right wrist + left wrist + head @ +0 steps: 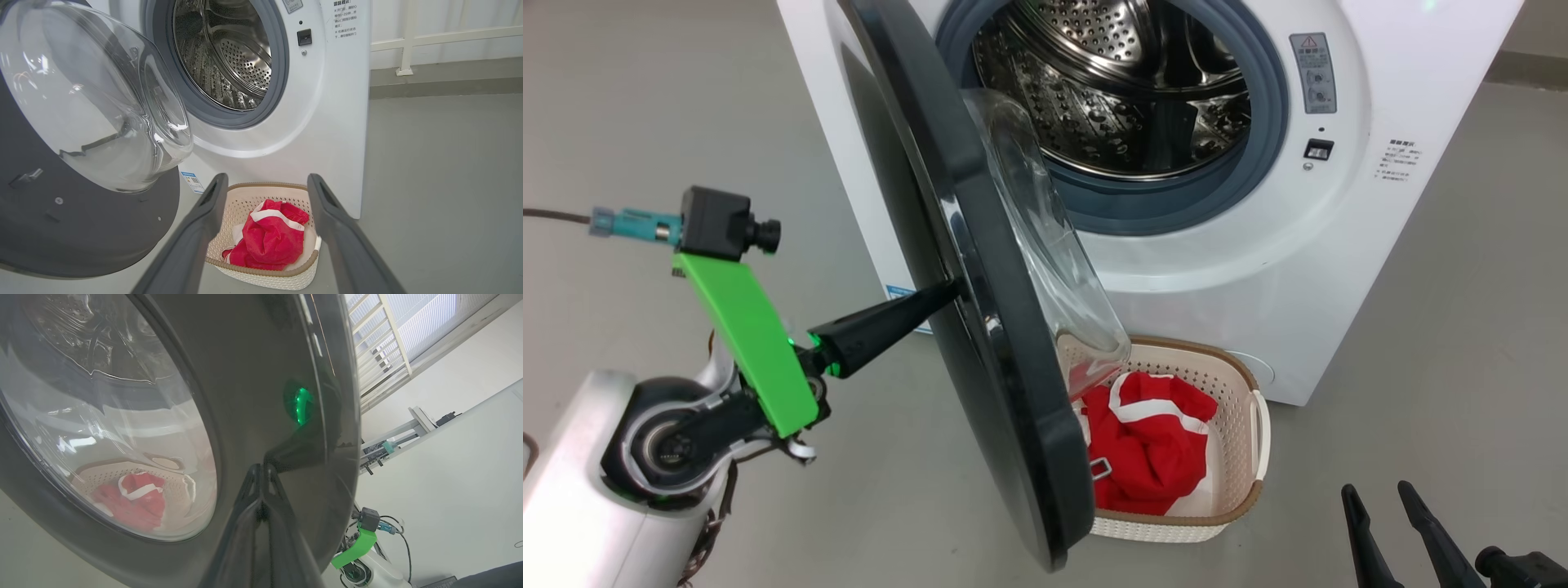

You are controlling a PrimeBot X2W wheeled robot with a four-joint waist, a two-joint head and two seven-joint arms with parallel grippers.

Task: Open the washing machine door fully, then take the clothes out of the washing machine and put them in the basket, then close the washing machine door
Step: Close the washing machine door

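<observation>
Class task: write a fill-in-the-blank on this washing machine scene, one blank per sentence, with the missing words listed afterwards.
1. The red clothes lie in the ____.
2. The left gripper, jaws ____, has its tips on the outer face of the partly open washing machine door.
3. The right gripper hangs ____ and holds nothing.
4. The steel drum of the washing machine holds ____ clothes.
Missing words: basket; shut; open; no.

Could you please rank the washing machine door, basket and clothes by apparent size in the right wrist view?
1. washing machine door, though it is also nearest the camera
2. basket
3. clothes, lying inside the basket
</observation>
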